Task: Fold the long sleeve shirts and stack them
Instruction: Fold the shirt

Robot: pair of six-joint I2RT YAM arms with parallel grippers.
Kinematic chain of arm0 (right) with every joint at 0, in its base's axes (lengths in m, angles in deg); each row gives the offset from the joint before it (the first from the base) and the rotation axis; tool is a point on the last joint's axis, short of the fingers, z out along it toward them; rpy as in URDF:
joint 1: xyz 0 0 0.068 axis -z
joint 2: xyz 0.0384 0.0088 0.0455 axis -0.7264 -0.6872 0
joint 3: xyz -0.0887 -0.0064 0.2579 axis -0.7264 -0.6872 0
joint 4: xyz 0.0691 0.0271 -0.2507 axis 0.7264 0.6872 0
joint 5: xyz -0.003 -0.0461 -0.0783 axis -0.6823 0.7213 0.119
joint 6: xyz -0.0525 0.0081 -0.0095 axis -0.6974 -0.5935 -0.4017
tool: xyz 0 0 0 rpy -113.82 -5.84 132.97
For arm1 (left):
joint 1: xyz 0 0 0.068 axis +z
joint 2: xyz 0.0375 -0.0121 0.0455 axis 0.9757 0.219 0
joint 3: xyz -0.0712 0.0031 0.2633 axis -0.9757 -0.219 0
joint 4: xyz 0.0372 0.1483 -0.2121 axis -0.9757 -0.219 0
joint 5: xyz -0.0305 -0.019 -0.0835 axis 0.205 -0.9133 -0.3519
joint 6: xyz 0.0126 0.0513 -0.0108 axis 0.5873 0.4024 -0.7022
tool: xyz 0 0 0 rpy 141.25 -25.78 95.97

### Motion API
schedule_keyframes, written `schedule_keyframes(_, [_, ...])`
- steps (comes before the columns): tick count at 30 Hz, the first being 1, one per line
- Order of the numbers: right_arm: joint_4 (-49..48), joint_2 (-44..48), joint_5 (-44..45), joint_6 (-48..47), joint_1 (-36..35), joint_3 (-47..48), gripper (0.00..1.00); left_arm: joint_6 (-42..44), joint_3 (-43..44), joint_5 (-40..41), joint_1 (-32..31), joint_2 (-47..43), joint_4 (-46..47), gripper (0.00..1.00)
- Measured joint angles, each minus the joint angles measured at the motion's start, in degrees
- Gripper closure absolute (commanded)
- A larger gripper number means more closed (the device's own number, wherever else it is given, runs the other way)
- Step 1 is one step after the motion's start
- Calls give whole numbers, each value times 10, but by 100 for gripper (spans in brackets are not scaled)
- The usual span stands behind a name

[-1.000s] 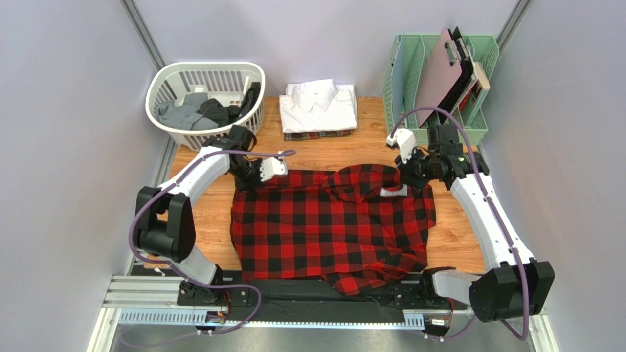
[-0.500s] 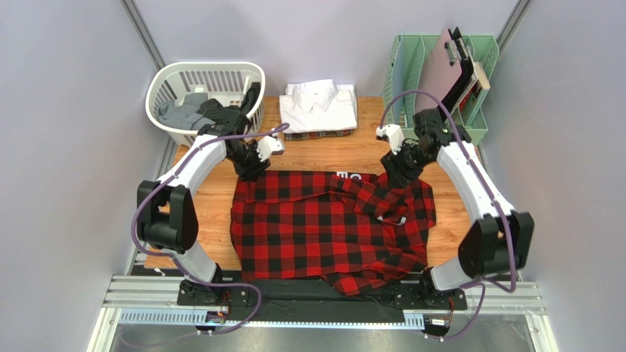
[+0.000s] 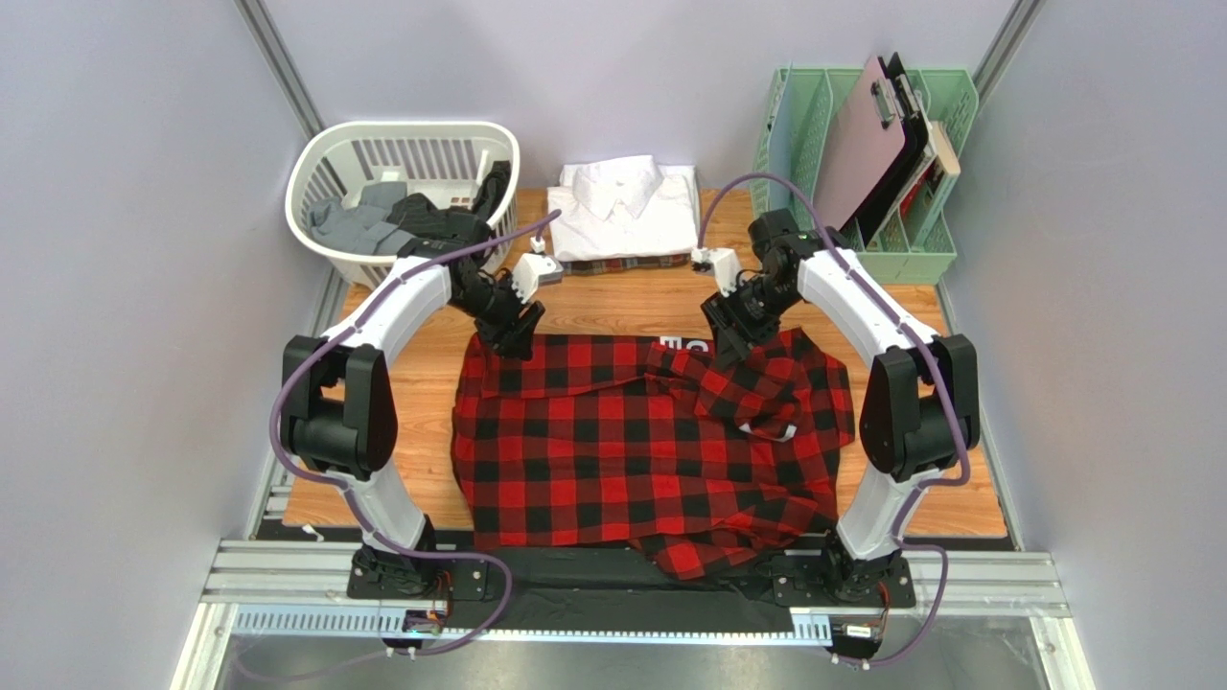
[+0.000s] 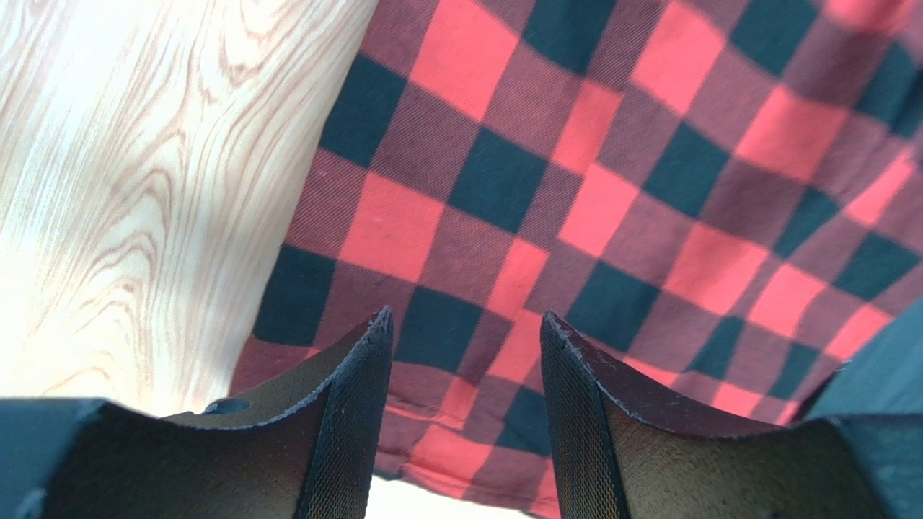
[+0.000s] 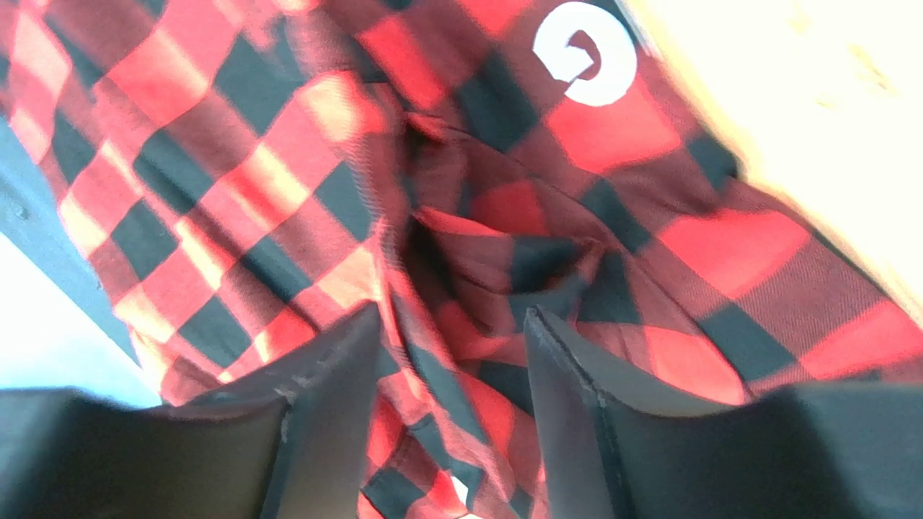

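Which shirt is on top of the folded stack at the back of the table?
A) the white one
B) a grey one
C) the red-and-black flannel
A: the white shirt lies folded on top of a plaid shirt, while the flannel is spread out in front of the stack.

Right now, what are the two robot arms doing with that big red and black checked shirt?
They are folding shirts. The red-and-black checked flannel shirt lies spread on the wooden table, rumpled near its collar. The left gripper and the right gripper are both open above the shirt's far edge, holding nothing. Behind it, a folded plain white shirt sits on top of a folded dark plaid shirt.
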Motion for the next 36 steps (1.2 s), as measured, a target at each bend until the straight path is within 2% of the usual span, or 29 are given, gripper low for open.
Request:
schedule_keyframes(1, [3,0,-5,-5,-6,0,100,-5,0,-6,2,-3,0,43])
schedule_keyframes(8, [71,42,-55,-61,-18,-9,100,-22,-1,-61,20,-72,-21,44])
schedule_keyframes(13, [107,198,-82,-128,-35,-50,100,-9,-27,-96,22,-179,-26,43])
schedule_keyframes(16, [109,304,-82,-165,-90,-117,99,12,-58,-106,22,-240,-30,43])
schedule_keyframes(19, [114,379,-59,-189,-156,-209,86,42,-92,-108,22,-285,-40,44])
schedule_keyframes(20, [113,398,-49,-196,-177,-240,73,55,-105,-108,22,-296,-41,43])
schedule_keyframes(23, [115,433,-20,-210,-198,-294,50,97,-154,-109,16,-324,-45,40])
schedule_keyframes(26, [95,452,11,-202,-198,-298,40,138,-213,-106,-5,-359,-49,35])
schedule_keyframes(31, [35,460,45,-159,-165,-278,39,163,-266,-98,-85,-388,-42,33])
schedule_keyframes(32, [31,441,45,-146,-158,-268,36,160,-267,-98,-97,-386,-35,33])
schedule_keyframes(36, [16,304,43,-100,-127,-225,36,115,-259,-105,-115,-357,-1,33])
